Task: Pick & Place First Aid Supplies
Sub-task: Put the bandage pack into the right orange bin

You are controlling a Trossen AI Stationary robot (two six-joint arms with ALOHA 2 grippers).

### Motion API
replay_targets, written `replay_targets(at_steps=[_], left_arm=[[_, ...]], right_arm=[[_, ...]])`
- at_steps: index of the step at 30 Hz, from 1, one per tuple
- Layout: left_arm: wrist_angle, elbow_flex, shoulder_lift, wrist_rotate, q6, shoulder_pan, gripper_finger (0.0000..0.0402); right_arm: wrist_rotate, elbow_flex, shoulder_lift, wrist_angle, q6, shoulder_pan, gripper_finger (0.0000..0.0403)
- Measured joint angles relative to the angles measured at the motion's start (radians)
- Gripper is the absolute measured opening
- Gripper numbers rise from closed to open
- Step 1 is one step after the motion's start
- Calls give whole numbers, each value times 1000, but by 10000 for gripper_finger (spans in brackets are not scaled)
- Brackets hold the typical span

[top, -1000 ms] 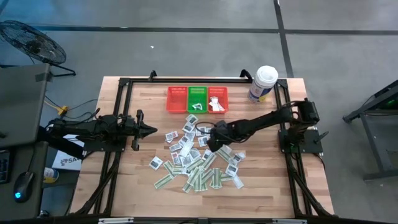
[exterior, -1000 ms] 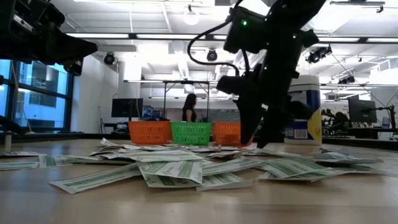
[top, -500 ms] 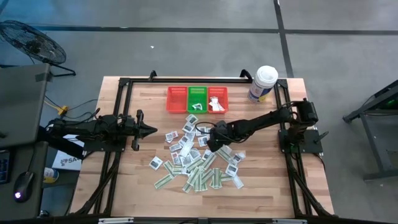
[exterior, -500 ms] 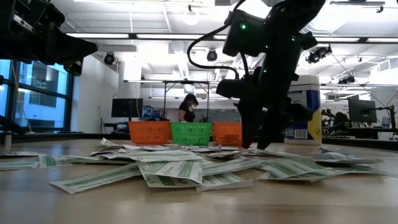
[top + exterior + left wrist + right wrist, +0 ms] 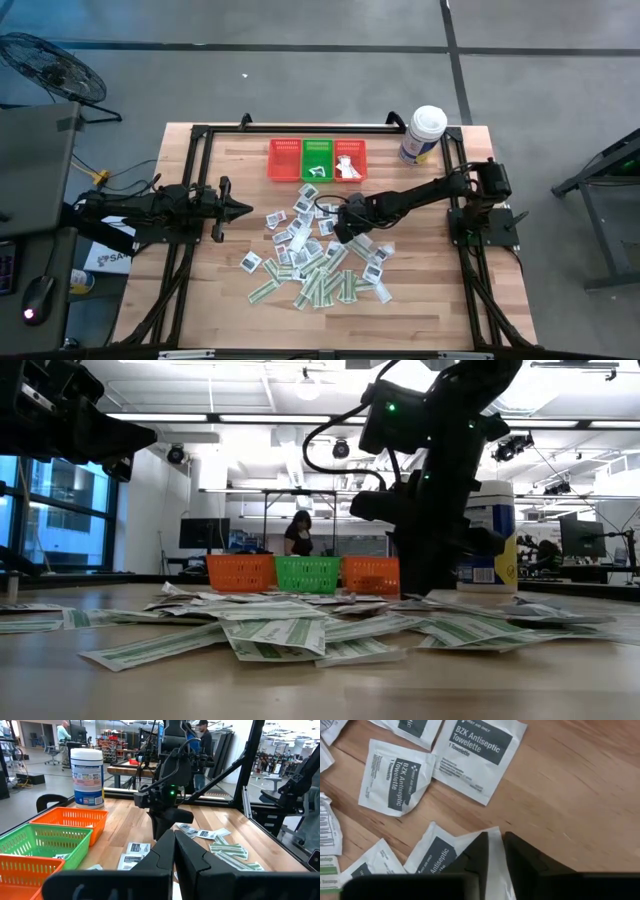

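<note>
Dozens of first aid supplies (image 5: 315, 260) lie scattered over the middle of the table (image 5: 420, 300) in the high view, short of the red, green and red baskets (image 5: 317, 159) at the far edge; the right gripper (image 5: 343, 228) sits low on the right side of that heap, just where it was a second ago, while the left gripper (image 5: 240, 208) waits well apart, fingers together on nothing. Across the table top, the low view gives what the overhead cannot: the right gripper's (image 5: 428, 575) two fingers, plainly spread a second ago, have drawn into one dark mass down among the packets. Closest of all, the right wrist view shows the fingers (image 5: 470, 857) nearly together with the white edge of a towelette packet (image 5: 492, 865) pinched between them, still flat on the wood. Judged from that, the grasp is just made and the lift towards a basket is next. Meanwhile the left wrist view alone shows its own fingers (image 5: 192, 857) touching.
</note>
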Motion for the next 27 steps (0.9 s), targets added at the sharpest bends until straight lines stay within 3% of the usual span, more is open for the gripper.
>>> replay_targets(at_steps=[5,12,27], left_arm=[[0,0,0,0,0,0,1],[0,0,0,0,0,0,1],[0,0,0,0,0,0,1]], right_arm=[[1,-1,-8,2,-21,0,4],[5,-2,-60,3,-23,3,1],[131,-1,-232,-7,-47,2,0]])
